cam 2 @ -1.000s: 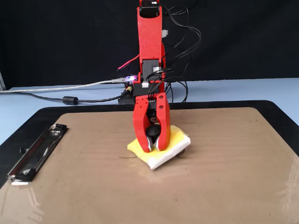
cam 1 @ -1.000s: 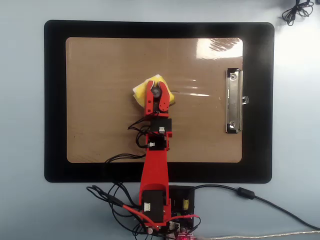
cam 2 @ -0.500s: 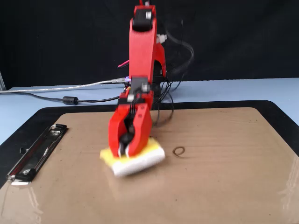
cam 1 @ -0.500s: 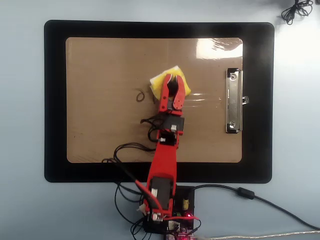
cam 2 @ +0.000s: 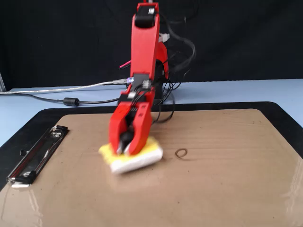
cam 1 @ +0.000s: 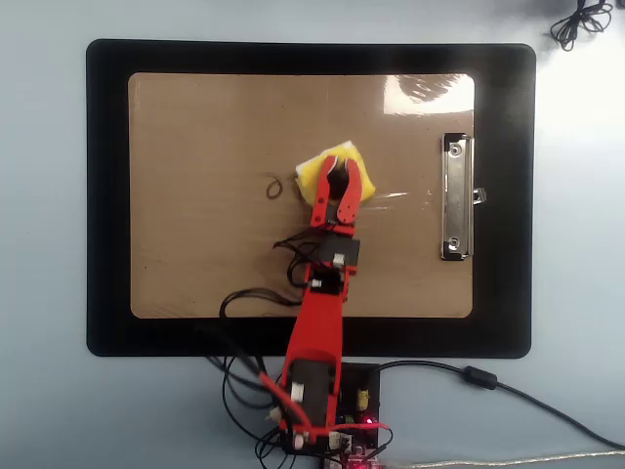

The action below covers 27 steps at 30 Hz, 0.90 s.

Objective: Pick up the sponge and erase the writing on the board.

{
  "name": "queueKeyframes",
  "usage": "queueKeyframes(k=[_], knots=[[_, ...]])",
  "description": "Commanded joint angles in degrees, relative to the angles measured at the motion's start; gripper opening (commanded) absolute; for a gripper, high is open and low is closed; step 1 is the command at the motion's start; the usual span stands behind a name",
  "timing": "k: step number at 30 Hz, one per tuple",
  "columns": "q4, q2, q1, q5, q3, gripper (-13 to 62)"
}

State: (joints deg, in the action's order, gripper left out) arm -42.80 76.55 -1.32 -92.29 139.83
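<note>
Pale blue tabletop [cam 1: 39,244] carries your black mat [cam 1: 107,195], and on it the board [cam 1: 195,117] with its silver clip [cam 1: 455,197] by the right edge in the overhead view. Your gripper [cam 1: 337,168] has its red jaws closed around the sponge [cam 1: 337,156], which presses flat on the board's middle, nearer the clip. One small looped stroke of the writing [cam 1: 274,187] lies just left of it; you cannot read it as a letter.

From the fixed view, your gripper [cam 2: 124,150] clasps the sponge [cam 2: 139,158] left of the loop [cam 2: 181,153], apart from it. No labels are legible.
</note>
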Motion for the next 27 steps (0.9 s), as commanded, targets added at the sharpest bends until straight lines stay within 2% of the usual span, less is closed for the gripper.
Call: queueKeyframes(k=[1,2,4,7,9,11,15,16,18,22,23,24,27], knots=[[1.05,13.62,2.37,0.00,9.93,-8.0],[2.99,16.61,2.64,0.00,12.39,-8.0],[4.92,12.74,2.72,0.09,8.70,-8.0],[4.92,-4.66,2.29,0.26,-9.49,-8.0],[5.01,-11.78,2.46,0.44,-18.63,-8.0],[5.01,-7.47,2.46,0.44,-13.27,-8.0],[5.71,19.69,2.64,0.44,15.21,-8.0],[5.98,23.29,2.72,0.44,17.75,-8.0],[7.12,19.69,2.72,0.35,12.57,-8.0],[7.38,-4.66,1.14,0.44,-13.36,-8.0],[7.56,-5.71,1.05,0.35,-14.50,-8.0],[7.38,-4.22,1.14,0.44,-11.69,-8.0],[7.73,14.33,1.32,0.35,8.17,-8.0]])
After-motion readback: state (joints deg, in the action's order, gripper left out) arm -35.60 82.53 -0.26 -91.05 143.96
